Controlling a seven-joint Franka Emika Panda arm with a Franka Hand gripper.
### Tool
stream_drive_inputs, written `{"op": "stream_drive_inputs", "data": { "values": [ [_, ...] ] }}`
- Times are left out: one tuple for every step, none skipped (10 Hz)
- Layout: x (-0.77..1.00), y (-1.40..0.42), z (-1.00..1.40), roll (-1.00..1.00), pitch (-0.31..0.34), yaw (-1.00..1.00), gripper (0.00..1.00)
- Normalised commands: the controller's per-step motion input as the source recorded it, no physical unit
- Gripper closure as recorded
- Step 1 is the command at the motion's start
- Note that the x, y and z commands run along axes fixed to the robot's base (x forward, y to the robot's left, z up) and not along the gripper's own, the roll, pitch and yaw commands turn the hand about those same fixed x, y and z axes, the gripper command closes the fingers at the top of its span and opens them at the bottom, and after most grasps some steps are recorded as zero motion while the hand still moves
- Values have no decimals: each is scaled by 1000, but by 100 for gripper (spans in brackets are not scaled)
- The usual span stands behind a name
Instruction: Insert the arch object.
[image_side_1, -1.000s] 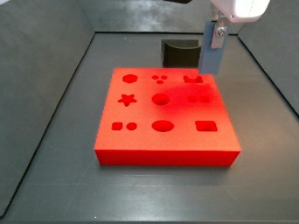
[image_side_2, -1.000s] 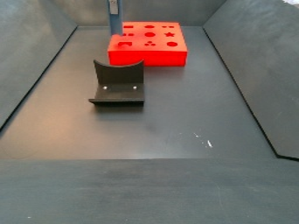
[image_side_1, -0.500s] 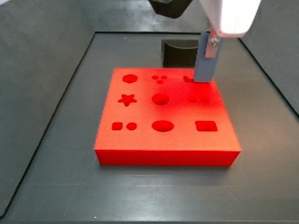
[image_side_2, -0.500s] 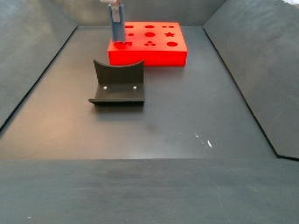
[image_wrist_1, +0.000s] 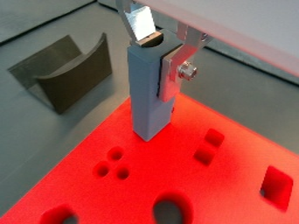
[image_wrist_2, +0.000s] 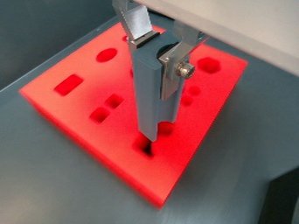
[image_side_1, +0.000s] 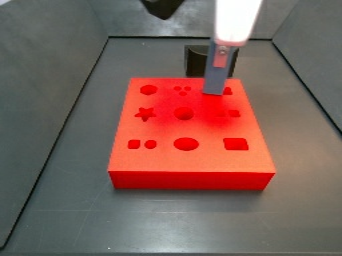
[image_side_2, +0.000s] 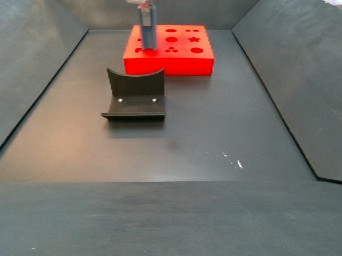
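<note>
Red board (image_side_1: 187, 130) sits toward the far end of the grey surface (image_side_2: 201, 150), with the fixture (image_side_2: 134, 96) beside it. Above the board the gripper (image_wrist_1: 149, 131) hangs low, the slim blue-grey block in its jaws reaching down to the board's top face. That block is the arch object, held between the jaws. Judging by the pose, the insertion step is under way. Next comes lining the piece up with its hole, then pushing it in.
</note>
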Motion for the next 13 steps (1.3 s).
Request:
{"op": "stream_drive_inputs", "data": {
  "values": [
    [217, 0, -129, 3, 0, 257, 100],
    [329, 51, -137, 0, 0, 366, 100],
    [251, 69, -63, 0, -10, 426, 100],
    [34, 49, -49, 0, -36, 371, 100],
    [-37, 23, -60, -19, -59, 229, 100],
    [-77, 0, -149, 0, -59, 149, 100],
    [146, -57, -123, 0, -20, 23, 100],
    [400, -66, -94, 0, -27, 0, 100],
    [357, 0, -74, 0, -19, 0, 100],
    [309, 0, -80, 0, -11, 0, 100],
    [11, 57, -71, 0, 0, 0, 100],
    [-214, 89, -34, 14, 0, 63, 100],
    [-309, 57, -17, 14, -13, 60, 100]
  ]
}}
